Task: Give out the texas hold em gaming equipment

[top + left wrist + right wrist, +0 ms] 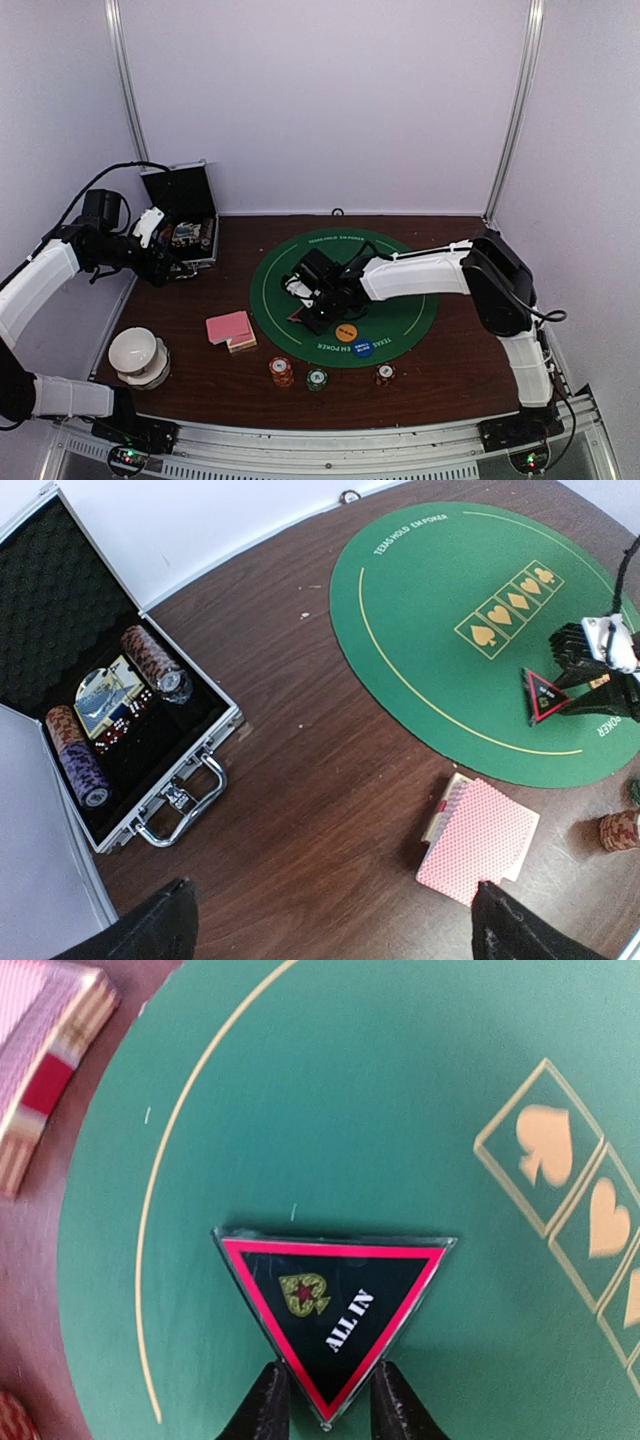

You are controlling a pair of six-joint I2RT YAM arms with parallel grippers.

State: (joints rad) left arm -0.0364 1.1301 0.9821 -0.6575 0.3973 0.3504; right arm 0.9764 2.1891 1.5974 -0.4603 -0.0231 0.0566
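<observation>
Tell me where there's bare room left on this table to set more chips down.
Open: the wood between the case and the green mat; the mat's far-left arc; the wood right of the mat, beyond the last chip stack. Crowded: the near edge, with cards, three chip stacks, orange disc, blue disc, and the right gripper over the triangle marker.

Here's the stack of pink-backed cards, slightly fanned on the wood just left of the green mat, with three short striped chip stacks along its near rim: orange chips, green chips, red-and-white chips. On the felt, the orange disc sits just beside the blue disc, and the black, red-bordered ALL IN triangle is to their left.
</observation>
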